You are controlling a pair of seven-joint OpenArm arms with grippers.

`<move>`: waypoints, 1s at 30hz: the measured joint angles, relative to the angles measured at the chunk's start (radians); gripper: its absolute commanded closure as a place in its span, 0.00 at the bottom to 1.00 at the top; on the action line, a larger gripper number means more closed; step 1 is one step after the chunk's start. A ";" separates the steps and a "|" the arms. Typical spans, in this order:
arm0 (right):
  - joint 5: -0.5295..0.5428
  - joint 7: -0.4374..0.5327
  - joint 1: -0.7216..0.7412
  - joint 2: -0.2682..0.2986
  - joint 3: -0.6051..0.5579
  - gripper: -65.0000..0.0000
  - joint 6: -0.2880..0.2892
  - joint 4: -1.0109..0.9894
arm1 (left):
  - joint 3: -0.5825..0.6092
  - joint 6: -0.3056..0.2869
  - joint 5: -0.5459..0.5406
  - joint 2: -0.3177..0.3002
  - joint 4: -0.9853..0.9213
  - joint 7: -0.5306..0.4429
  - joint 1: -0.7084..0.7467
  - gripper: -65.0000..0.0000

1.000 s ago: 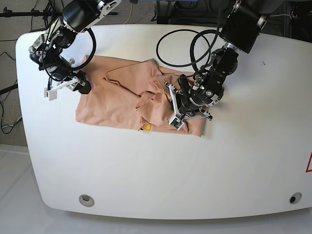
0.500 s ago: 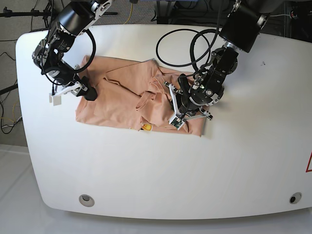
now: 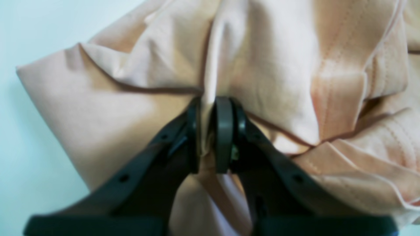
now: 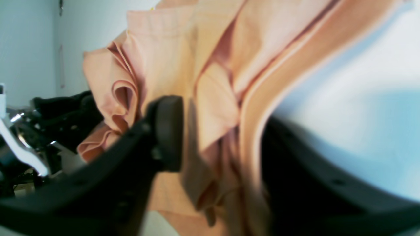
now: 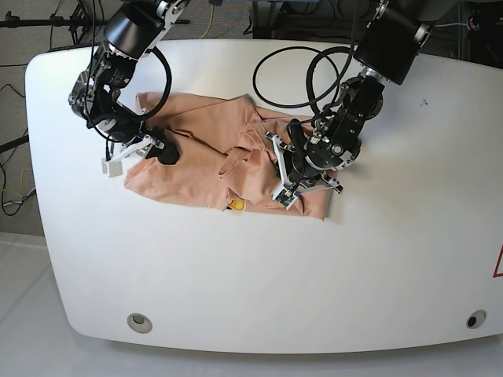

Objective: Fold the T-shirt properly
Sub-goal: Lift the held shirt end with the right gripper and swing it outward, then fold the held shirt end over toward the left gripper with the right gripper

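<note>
Peach cloth fills the left wrist view: the T-shirt [image 3: 262,65] is seen bunched in overlapping layers with dark seam lines, and a raised ridge of it is pinched between the two dark fingers [image 3: 223,131] of the left gripper [image 3: 210,134], which is clamped tight on that fold; pale table [image 3: 19,131] is seen left of the shirt. In the right wrist view, the T-shirt [image 4: 213,65] is seen hanging in folds with a rolled hem curl on its left side; the right gripper [image 4: 223,137] is spread wide, one finger [image 4: 165,131] pressed against the face of the cloth and the other dark finger on the far side of the hanging layers, so cloth sits between the jaws but is not squeezed; dark parts of the other arm are seen blurred left of the shirt. In the base view, the T-shirt [image 5: 212,153] is laid crumpled on the white table [image 5: 314,275], toward its far half; the right gripper [image 5: 149,149] is set at the shirt's left edge; the left gripper [image 5: 287,184] is set on the shirt's right part; a small yellow mark [image 5: 235,206] shows at the shirt's near edge.
</note>
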 measured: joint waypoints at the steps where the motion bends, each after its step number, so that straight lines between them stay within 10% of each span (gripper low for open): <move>1: -0.009 0.003 -0.001 -0.001 -0.004 1.00 0.000 -0.002 | 0.000 0.000 0.000 0.000 0.000 0.000 0.000 0.92; 30: -0.043 -0.036 -0.011 -0.001 -0.108 1.00 -0.156 0.218 | 0.000 0.005 0.015 0.039 0.000 0.016 0.003 0.92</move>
